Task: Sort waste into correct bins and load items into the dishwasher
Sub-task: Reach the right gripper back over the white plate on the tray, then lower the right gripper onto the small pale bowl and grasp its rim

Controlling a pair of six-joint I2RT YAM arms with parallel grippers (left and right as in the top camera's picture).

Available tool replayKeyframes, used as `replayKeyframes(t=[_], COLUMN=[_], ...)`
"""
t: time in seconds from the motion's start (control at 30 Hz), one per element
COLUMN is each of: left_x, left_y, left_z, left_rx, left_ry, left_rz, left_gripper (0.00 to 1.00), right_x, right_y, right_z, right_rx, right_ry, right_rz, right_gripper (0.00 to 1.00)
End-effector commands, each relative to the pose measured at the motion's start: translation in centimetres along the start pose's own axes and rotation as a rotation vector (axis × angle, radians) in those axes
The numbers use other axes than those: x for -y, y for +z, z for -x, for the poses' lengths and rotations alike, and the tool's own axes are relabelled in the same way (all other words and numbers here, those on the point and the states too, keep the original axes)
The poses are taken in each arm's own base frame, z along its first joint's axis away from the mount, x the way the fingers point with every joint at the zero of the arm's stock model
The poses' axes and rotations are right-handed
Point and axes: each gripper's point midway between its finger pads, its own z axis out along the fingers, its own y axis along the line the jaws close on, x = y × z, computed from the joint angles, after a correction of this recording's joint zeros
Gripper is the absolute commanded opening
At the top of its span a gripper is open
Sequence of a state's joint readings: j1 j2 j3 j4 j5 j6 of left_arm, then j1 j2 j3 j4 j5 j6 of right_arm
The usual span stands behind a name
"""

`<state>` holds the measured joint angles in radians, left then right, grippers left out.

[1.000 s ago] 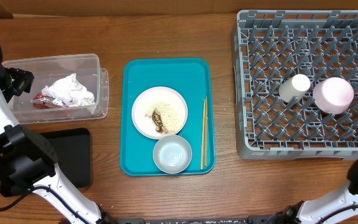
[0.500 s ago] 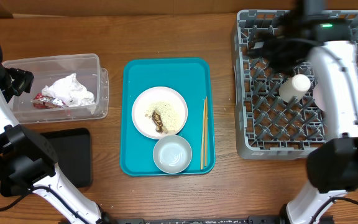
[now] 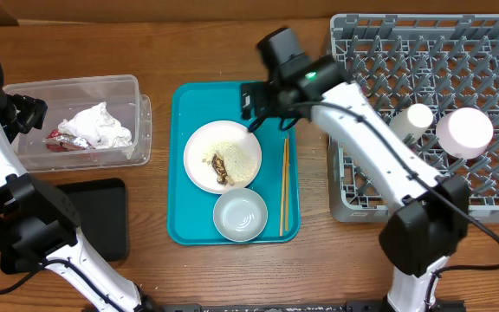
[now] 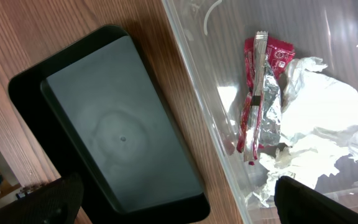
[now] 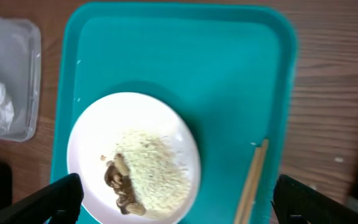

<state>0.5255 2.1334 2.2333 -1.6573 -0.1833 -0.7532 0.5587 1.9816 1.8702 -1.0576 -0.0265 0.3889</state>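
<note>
The right gripper (image 5: 179, 202) hangs with jaws spread wide and empty over the teal tray (image 5: 185, 56). It is above the far rim of the plate (image 5: 92, 143), which carries rice (image 5: 151, 168) and brown scraps (image 5: 120, 186). The chopsticks (image 5: 252, 180) lie by the tray's right edge, apart from the plate.

The left gripper (image 4: 185, 199), equally wide and empty, is over the clear tub's (image 4: 197, 93) wall beside the black tray (image 4: 117, 130). Its wrist view shows a red foil-lined wrapper (image 4: 257, 93) against the napkins (image 4: 328, 130).

Only the overhead view shows the grey bowl (image 3: 240, 214), and the dish rack (image 3: 379, 182) holding the white cup (image 3: 412, 120) and pink bowl (image 3: 464, 132). Bare wood separates the tray from the rack.
</note>
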Motion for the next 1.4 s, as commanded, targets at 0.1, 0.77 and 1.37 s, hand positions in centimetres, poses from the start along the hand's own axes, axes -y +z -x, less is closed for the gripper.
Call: replayKeyframes(t=[0.1,0.77,1.37], left_x=[-0.3,-0.3,-0.3], left_y=[-1.5,-1.5,-1.5], left_z=[-0.1,-0.1,-0.1], left_rx=[0.028,0.028,0.028], left_ry=[-0.016,-0.015,-0.016], left_rz=[-0.027,-0.027,-0.027], left_gripper=[1.0,1.0,1.0], right_x=[-4.3,-3.2,-8.4], right_y=[1.8,5.0,3.4], right_z=[-2.4,-4.7,-9.1], right_rx=[-0.047,-0.119,-0.373], right_ry=[-0.07,0.194,0.169], right_rz=[0.062,-0.058,0.21], right_gripper=[1.0,1.0,1.0])
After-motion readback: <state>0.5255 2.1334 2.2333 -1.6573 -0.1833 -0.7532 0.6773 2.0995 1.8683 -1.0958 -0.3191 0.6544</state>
